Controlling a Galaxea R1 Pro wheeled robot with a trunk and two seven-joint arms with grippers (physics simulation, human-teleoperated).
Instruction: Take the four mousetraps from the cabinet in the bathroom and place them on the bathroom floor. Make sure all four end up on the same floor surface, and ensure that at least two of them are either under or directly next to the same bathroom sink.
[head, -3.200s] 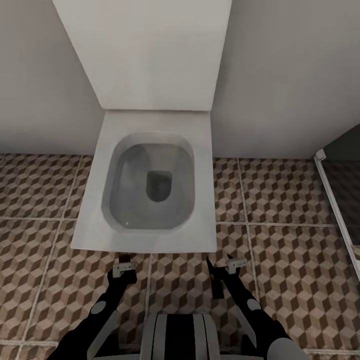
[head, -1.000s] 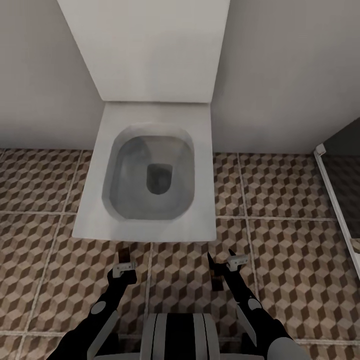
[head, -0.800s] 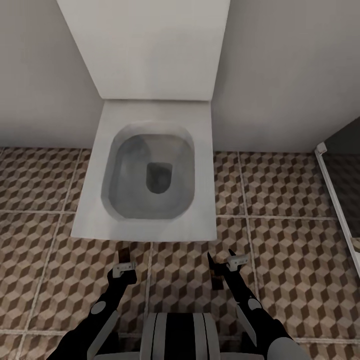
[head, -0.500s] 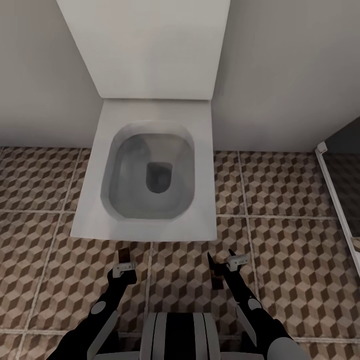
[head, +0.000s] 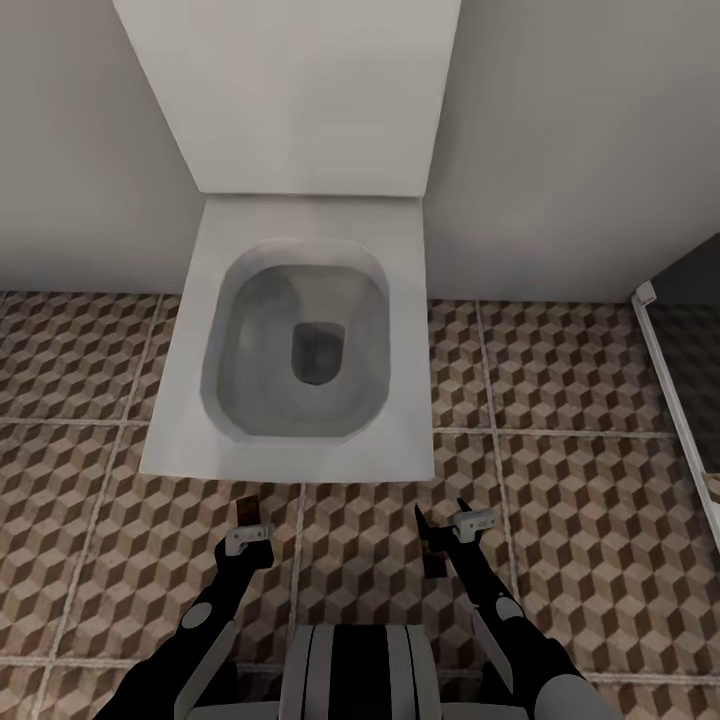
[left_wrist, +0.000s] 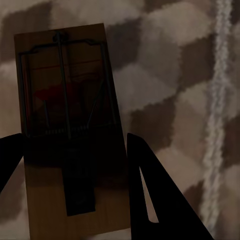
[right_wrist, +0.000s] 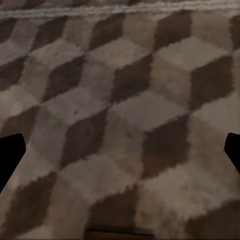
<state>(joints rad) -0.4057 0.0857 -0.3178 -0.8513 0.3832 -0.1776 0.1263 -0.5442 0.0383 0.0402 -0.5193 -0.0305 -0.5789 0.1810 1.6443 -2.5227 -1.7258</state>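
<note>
Setting: a home bathroom. A white rectangular toilet (head: 300, 350) stands against a plain pale wall (head: 560, 150), with its lid (head: 290, 90) raised against the wall and the grey bowl open to view. The bathroom floor (head: 570, 560) is laid in large square tiles printed with a brown-and-beige cube pattern, with light grout lines between them — the same tiling shows close up in both wrist views. At the right edge runs a white frame (head: 672, 400) with a dark panel behind it — possibly a shower enclosure; cannot tell.
</note>
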